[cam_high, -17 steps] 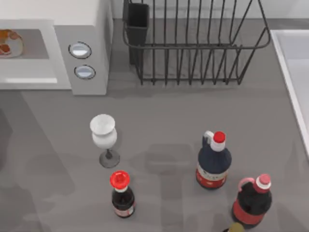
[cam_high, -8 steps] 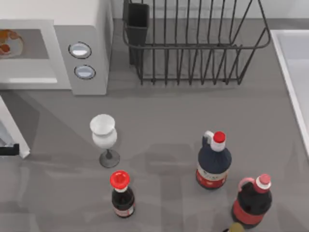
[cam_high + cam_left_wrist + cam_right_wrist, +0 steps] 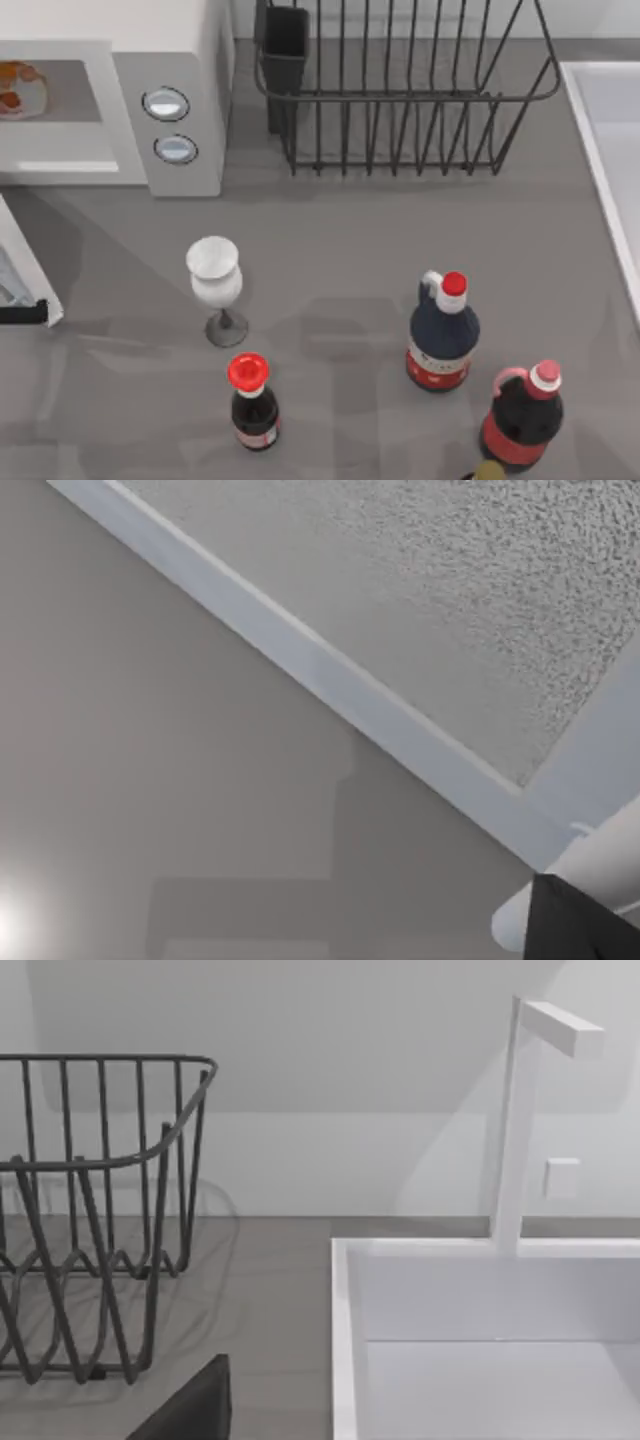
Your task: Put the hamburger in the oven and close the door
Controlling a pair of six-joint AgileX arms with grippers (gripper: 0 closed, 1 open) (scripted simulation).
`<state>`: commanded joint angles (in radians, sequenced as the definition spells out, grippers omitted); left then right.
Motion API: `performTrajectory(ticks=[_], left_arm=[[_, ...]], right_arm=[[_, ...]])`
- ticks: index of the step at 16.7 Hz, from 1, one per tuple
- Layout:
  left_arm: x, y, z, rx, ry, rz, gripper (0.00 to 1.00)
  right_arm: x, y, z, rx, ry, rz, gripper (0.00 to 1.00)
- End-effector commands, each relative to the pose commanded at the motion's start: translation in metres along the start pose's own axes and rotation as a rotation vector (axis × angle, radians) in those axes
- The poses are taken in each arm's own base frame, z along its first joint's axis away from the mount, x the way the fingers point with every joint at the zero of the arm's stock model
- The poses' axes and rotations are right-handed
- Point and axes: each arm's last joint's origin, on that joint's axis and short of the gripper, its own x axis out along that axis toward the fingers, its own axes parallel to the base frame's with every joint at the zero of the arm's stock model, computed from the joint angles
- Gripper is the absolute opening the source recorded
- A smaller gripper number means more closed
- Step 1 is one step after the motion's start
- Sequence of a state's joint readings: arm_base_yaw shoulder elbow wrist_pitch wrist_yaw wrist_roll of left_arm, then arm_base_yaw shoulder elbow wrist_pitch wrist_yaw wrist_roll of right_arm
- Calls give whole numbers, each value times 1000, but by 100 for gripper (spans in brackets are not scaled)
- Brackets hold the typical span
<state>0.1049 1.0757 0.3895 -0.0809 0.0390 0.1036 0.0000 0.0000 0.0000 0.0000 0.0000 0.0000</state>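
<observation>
Sitting inside the oven at the frame's upper left, the hamburger is partly visible; the door hangs open at the left edge. Bottle labels are unreadable. Whether either pincer is clenched, I cannot tell.

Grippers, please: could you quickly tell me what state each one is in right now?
Left gripper: at the door on the table's left edge; jaws cannot be told.
Right gripper: near the sink; jaws cannot be told.

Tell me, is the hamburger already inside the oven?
Yes, the hamburger lies on a plate inside the oven, whose door hangs open.
</observation>
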Motion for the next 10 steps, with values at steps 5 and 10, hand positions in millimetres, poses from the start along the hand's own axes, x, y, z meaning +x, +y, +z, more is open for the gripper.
performTrajectory(ticks=[5, 10], left_arm=[[29, 0, 29, 4, 9, -4, 0], [69, -3, 54, 1, 9, -2, 0]], right_arm=[[0, 0, 0, 0, 0, 0, 100], [0, 0, 0, 0, 0, 0, 100]])
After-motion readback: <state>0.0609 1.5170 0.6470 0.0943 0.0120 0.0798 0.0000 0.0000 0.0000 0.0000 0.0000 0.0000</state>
